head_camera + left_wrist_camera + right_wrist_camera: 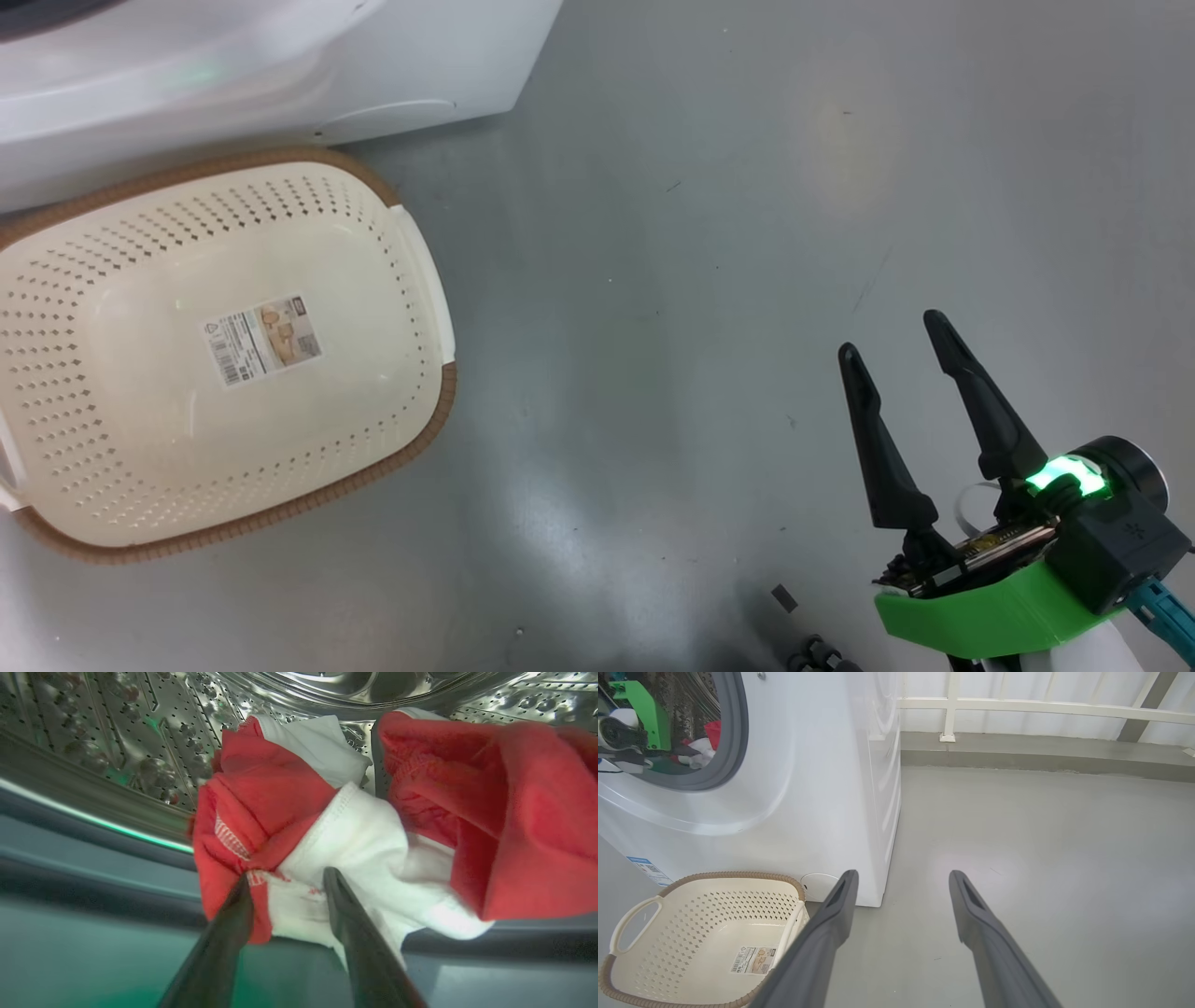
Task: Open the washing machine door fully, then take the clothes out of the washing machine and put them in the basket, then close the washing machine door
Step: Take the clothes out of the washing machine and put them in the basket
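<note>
The red and white clothes (490, 812) lie bunched at the front of the steel drum (140, 732), on the grey rubber ring (93, 868). My left gripper (287, 875) reaches into the washing machine (808, 788), jaws open, with a white fold of the clothes between its fingers. In the right wrist view its green wrist and the clothes (707, 742) show through the round opening. The empty cream basket (439, 411) stands on the floor against the machine's front. My right gripper (891, 336) hangs open over bare floor, right of the basket (733, 876). The washing machine door is out of view.
Grey floor (700, 280) stretches to the right of the machine and basket. A raised kerb (1041, 756) with a white railing (1041, 709) runs along the back. A round cover (817, 886) sits low on the machine's front, beside the basket.
</note>
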Motion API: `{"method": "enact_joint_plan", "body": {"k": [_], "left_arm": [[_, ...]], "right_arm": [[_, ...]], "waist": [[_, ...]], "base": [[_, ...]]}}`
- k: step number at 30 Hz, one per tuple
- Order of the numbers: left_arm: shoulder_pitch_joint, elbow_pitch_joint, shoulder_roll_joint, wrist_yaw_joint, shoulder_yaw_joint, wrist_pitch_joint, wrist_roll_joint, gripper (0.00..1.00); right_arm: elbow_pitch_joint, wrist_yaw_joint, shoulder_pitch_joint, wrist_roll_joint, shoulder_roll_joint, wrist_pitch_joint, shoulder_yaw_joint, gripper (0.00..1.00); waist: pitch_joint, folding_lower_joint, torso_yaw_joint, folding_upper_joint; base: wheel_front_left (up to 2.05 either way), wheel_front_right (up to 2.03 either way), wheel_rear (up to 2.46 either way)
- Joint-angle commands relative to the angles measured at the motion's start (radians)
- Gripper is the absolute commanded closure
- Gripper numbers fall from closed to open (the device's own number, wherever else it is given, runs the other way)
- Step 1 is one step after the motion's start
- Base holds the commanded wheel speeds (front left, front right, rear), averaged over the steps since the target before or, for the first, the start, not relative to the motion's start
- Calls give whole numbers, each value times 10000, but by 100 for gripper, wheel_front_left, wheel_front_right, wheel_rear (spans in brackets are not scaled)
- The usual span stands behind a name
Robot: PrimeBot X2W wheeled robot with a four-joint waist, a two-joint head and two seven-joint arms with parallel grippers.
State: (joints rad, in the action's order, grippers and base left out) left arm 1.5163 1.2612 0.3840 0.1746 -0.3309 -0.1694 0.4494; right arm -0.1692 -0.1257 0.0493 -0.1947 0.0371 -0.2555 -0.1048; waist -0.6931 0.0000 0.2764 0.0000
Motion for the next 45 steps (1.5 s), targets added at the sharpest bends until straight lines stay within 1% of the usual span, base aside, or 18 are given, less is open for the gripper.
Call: {"method": "enact_joint_plan", "body": {"k": [1,2,3,8,17,24,38,43,45], "left_arm": [[-131,28,465,11,5,-226,3,69],[-145,42,479,8,8,-261,25,91],[-158,55,492,-2,8,-302,46,100],[-236,87,421,-137,44,-379,209,100],[-290,-205,247,-568,203,464,549,100],[-325,-508,234,-790,176,1141,619,100],[-831,-1367,191,-1059,60,2269,695,100],[-1413,-2000,70,-1138,98,2527,891,100],[-1687,-2249,36,-1106,131,2569,974,100]], "right_arm": [[-216,-50,-29,-142,131,-63,-220,0],[-208,-50,-27,-146,131,-63,-241,0],[-204,-50,-26,-151,131,-63,-255,0],[-203,-50,-45,-154,131,-63,-215,0],[-219,-50,-31,-121,131,-63,-142,0],[-206,-50,-30,-88,131,-63,-103,0],[-219,-50,-5,-2,131,-63,-1,0],[-212,-50,30,11,131,-63,25,0],[-196,-50,38,27,131,-63,21,0]], "waist": [[15,0,17,0],[28,0,27,0],[39,0,35,0],[66,0,-27,0],[96,0,-267,0],[118,0,-511,0],[234,0,-993,0],[363,0,-1215,0],[431,0,-1267,0]], "base": [[0,0,0],[0,0,0],[0,0,0],[0,0,0],[0,0,0],[0,0,0],[0,0,0],[0,0,0],[0,0,0]]}}
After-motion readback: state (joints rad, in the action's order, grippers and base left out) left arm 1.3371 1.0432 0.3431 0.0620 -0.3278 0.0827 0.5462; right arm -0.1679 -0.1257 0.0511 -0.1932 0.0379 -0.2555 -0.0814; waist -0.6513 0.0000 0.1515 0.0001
